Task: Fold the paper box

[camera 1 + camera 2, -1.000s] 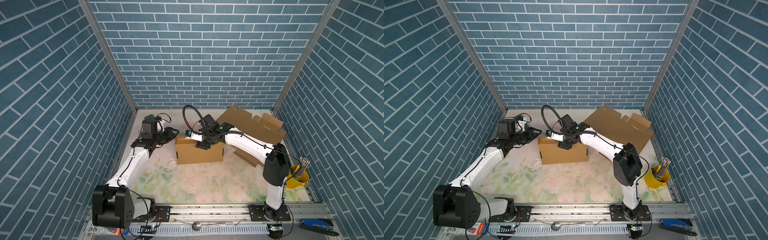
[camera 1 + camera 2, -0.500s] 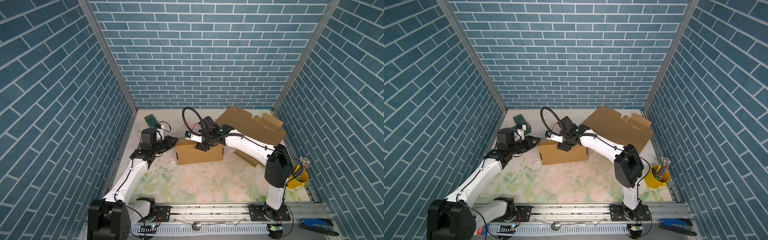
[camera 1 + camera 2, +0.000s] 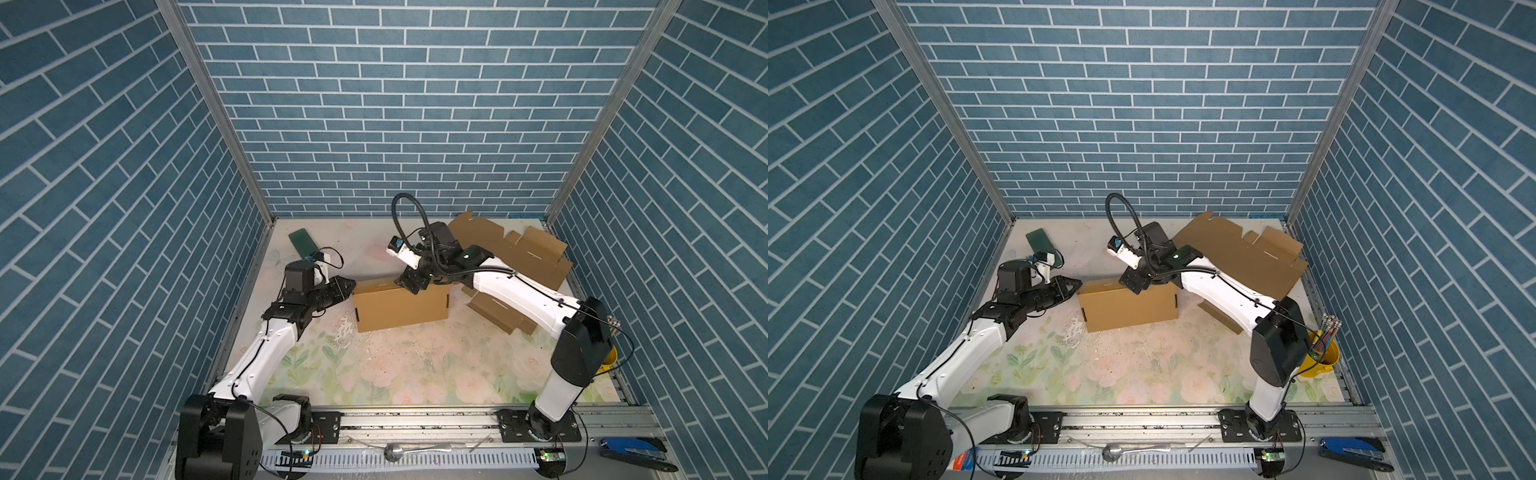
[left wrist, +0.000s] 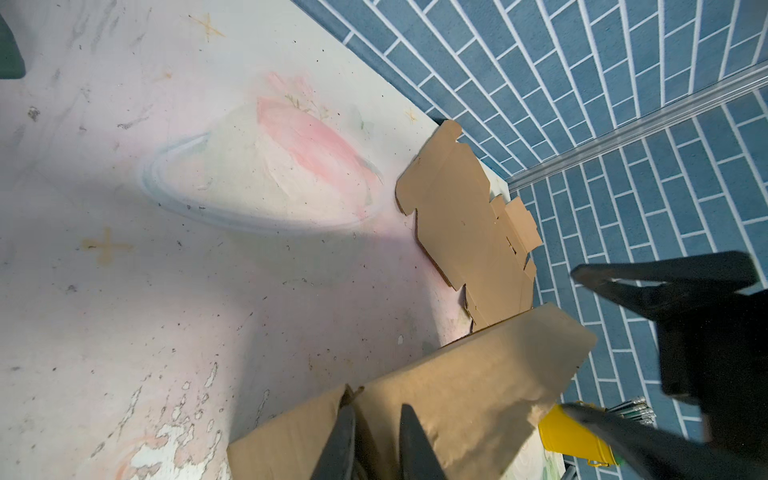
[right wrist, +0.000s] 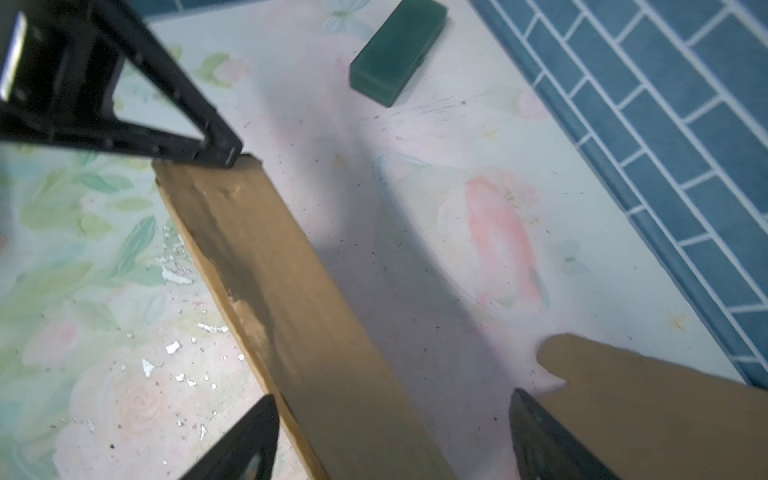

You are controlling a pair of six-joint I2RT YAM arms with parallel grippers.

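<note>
Lid closing seems in hand: right gripper (image 5: 390,397) gapes astride the cardboard box (image 3: 401,305); left gripper (image 4: 377,409) narrowed, hold unclear; next, press down squarely.

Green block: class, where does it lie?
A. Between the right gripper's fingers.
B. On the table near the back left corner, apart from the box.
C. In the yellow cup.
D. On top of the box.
B: the green block lies flat on the table by the back left corner, apart from the box.
</note>
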